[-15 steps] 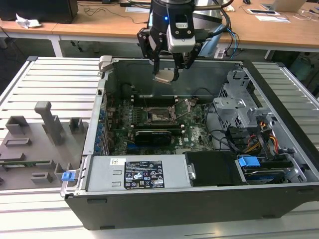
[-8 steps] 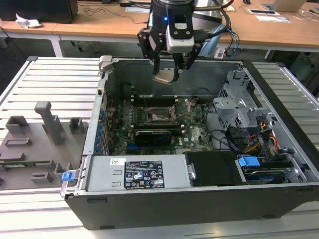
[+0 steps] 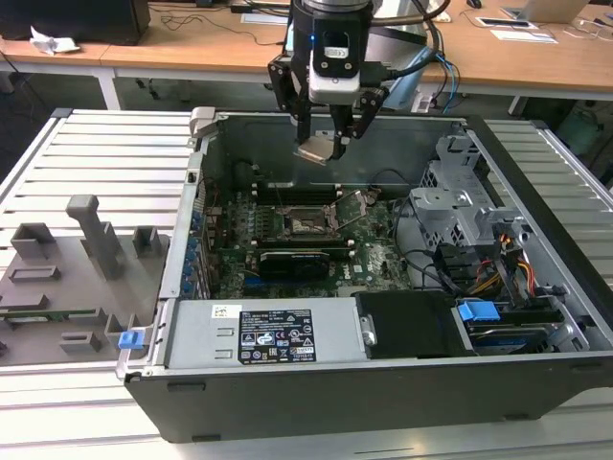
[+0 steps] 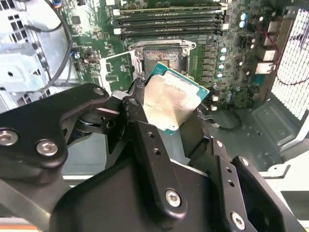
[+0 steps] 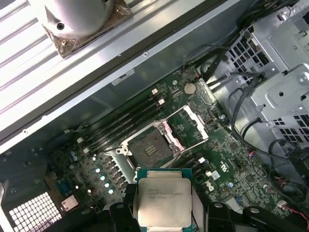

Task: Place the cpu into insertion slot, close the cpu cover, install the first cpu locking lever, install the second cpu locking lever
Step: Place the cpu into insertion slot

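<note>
In the exterior view the insertion slot (image 3: 308, 222) lies bare on the green motherboard (image 3: 378, 259), with nothing seated in it. Well above the slot hangs the gripper (image 3: 323, 144), pinched narrow on the cpu (image 3: 316, 151). Just beside the slot, toward the exterior view's right, the cpu cover (image 3: 361, 204) stands flipped open. None of the four steps is finished.

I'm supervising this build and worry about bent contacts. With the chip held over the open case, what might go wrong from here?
1. The cpu looks tilted in the claw, well above the insertion slot; it may land skewed on the contact grid.
2. The cpu cover lies swung open right beside the slot, so a finger might clip it on the way down.
3. Only the chip's edges seem gripped, so it could slip.
</note>
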